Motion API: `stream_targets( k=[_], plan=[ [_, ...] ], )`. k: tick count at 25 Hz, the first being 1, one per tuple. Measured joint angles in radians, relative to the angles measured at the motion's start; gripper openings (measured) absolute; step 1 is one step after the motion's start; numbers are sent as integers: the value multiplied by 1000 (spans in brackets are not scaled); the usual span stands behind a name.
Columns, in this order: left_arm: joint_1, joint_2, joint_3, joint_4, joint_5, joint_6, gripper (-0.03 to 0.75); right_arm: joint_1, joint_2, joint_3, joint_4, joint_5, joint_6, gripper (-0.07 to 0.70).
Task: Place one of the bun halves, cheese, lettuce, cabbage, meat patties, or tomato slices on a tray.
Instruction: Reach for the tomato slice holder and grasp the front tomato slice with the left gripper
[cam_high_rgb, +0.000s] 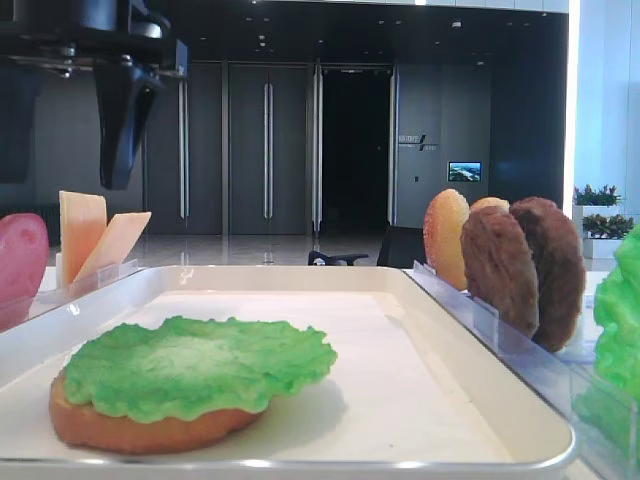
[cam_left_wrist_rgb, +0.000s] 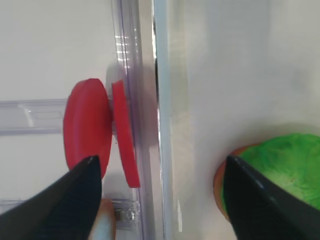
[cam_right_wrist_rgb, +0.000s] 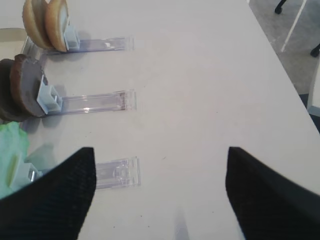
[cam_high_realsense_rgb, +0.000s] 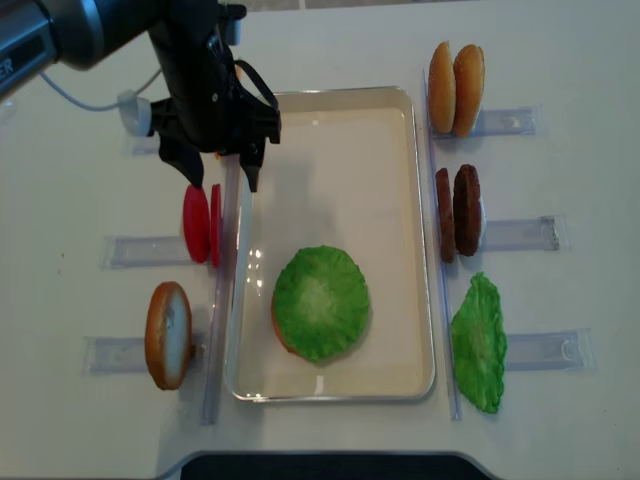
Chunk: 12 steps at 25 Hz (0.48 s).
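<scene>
White and glossy-rimmed, the tray (cam_high_realsense_rgb: 420, 240) lay in the middle of the pale bench (cam_high_realsense_rgb: 560, 80), and on it sat one bun half (cam_high_rgb: 120, 425) with a ruffled green lettuce leaf (cam_high_realsense_rgb: 321, 302) spread flat on top, toward the tray's near-left part in the overhead view. Clear plastic racks (cam_high_realsense_rgb: 515, 235) ran out from both long sides of the tray.

On the left side two red tomato slices (cam_high_realsense_rgb: 197, 223) stood on edge in a rack, just beside the tray's rim, and another bun half (cam_high_realsense_rgb: 167, 335) stood upright in the rack nearer the camera. The low front view also showed pale orange cheese slices (cam_high_rgb: 95, 235) leaning in a rack behind the tomato. On the right side a pair of bun halves (cam_high_realsense_rgb: 456, 88) stood at the far rack, two dark brown meat patties (cam_high_realsense_rgb: 457, 212) at the middle one, and a second lettuce leaf (cam_high_realsense_rgb: 479, 343) at the nearest.

The left tool (cam_high_realsense_rgb: 217, 172) hung above the tomato slices with its two dark fingers (cam_left_wrist_rgb: 75, 205) spread wide; nothing was between them, and they straddled the rack and the tray's left rim. The right tool (cam_right_wrist_rgb: 160, 195) appeared only in its own wrist view, its fingers (cam_right_wrist_rgb: 270, 200) also wide apart and holding nothing, over bare bench beside the right-hand racks.
</scene>
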Motion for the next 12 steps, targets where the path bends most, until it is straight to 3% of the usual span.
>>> stream_targets(
  k=[12],
  plan=[
    [-14, 53, 0, 27, 0, 0, 576, 0, 0, 0, 0, 0, 0, 540]
  ],
)
